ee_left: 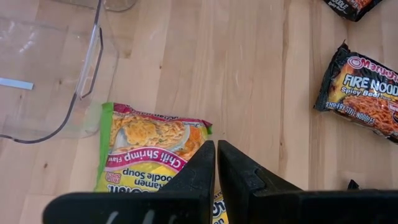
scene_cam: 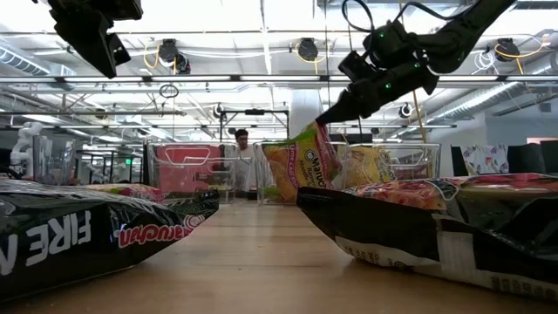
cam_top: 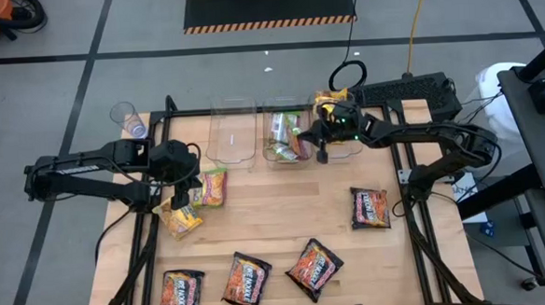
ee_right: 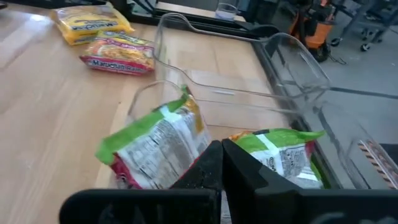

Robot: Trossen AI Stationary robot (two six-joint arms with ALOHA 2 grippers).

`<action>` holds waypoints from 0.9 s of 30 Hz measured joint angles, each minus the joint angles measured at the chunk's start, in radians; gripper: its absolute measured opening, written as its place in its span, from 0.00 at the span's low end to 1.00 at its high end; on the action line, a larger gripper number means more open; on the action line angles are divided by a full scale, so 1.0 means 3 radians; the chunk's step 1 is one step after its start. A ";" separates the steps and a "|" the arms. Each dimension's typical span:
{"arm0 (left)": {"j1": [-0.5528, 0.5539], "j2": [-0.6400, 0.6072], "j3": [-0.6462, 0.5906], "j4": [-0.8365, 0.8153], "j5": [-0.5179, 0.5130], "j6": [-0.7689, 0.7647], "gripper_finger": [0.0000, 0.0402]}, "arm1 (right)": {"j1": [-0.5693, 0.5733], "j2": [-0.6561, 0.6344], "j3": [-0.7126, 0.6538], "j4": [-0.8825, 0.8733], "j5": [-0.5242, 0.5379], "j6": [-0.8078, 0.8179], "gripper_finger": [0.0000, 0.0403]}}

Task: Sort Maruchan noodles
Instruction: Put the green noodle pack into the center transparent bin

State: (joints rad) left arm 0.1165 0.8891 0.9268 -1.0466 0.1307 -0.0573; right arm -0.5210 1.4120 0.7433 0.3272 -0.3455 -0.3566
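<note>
My right gripper [cam_top: 323, 150] is over the middle clear bin [cam_top: 272, 109], shut on a green-edged noodle packet [scene_cam: 301, 164] that hangs into that bin. Another green-edged packet [ee_right: 283, 155] lies in the bin beside it. My left gripper [cam_top: 183, 187] hovers shut and holding nothing, high above the table in the low view [scene_cam: 98, 44], over a green-edged Chili Shrimp packet [ee_left: 146, 155] lying flat. A yellow packet [cam_top: 180, 219] lies next to that one. Several dark packets [cam_top: 370, 207] [cam_top: 314, 265] [cam_top: 247, 281] lie flat toward the near edge. My right gripper pinches the green-edged packet by its top corner [scene_cam: 319, 129] between the two fingers, slanting down from the table's right side. The packet hangs tilted below the fingers. Its lower end [scene_cam: 288, 194] is down inside the bin; whether it rests there I cannot tell.
An empty clear bin [cam_top: 232, 134] stands left of the middle one, and a third bin [cam_top: 331, 101] with yellow packets stands to its right. A clear cup [cam_top: 126, 115] sits on the table's far left corner. A person [scene_cam: 241, 144] shows far behind the table.
</note>
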 joint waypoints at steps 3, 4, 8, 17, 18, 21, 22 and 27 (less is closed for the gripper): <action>0.0000 0.0000 0.0000 0.0000 0.0000 0.0001 0.06 | 0.0063 0.0000 0.0000 -0.0005 -0.0073 -0.0007 0.00; 0.0000 0.0000 0.0000 0.0000 0.0000 0.0001 0.06 | 0.0090 0.0000 -0.0001 -0.0010 -0.0107 -0.0009 0.00; 0.0000 0.0000 0.0000 0.0000 -0.0001 0.0001 0.06 | 0.0222 0.0000 -0.0001 -0.0021 -0.0175 -0.0010 0.00; 0.0000 0.0001 0.0000 0.0000 -0.0001 -0.0003 0.06 | 0.0443 0.0018 0.0000 -0.0601 -0.0176 -0.0089 0.00; 0.0000 0.0000 0.0000 0.0000 -0.0001 -0.0004 0.06 | 0.0452 0.0040 0.0000 -0.0659 -0.0173 -0.0103 0.00; 0.0000 0.0000 0.0000 0.0002 -0.0001 -0.0011 0.06 | 0.0456 0.0133 -0.0007 -0.0697 -0.0178 -0.0102 0.00; 0.0000 0.0000 0.0000 0.0003 -0.0001 -0.0012 0.06 | 0.0454 0.0155 -0.0013 -0.0694 -0.0182 -0.0101 0.00; 0.0000 0.0001 0.0000 0.0005 -0.0001 -0.0027 0.06 | 0.0442 0.0229 -0.0017 -0.0470 -0.0176 -0.0100 0.00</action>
State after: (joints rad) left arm 0.1165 0.8894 0.9268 -1.0451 0.1303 -0.0654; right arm -0.3883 1.4807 0.7383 0.1861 -0.3982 -0.3866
